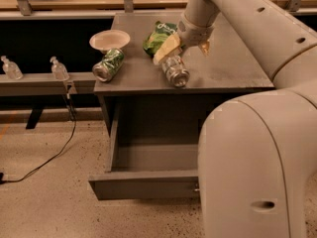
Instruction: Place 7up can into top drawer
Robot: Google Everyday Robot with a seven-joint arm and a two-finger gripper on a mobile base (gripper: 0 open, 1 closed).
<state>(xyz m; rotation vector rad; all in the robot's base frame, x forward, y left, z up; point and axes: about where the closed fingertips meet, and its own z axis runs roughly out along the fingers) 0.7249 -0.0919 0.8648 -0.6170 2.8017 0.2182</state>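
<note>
The 7up can (pixel 176 71), silver-grey with a shiny round end, lies on its side near the front edge of the grey cabinet top (pixel 233 68). My gripper (pixel 184 52) hangs just above the can's far end. It is open, with one yellowish finger (pixel 166 48) to the can's left and the other (pixel 204 46) to its right, and it holds nothing. The top drawer (pixel 143 186) is pulled out below the cabinet top, and its grey inside shows empty. My arm covers the drawer's right end.
A darker green can (pixel 108 65) lies on its side at the top's left front. A white paper plate (pixel 109 39) sits behind it. A green snack bag (pixel 159 35) lies just behind my gripper. Two small clear bottles (pixel 58 69) stand on a ledge at left. A cable (pixel 49 155) runs across the floor.
</note>
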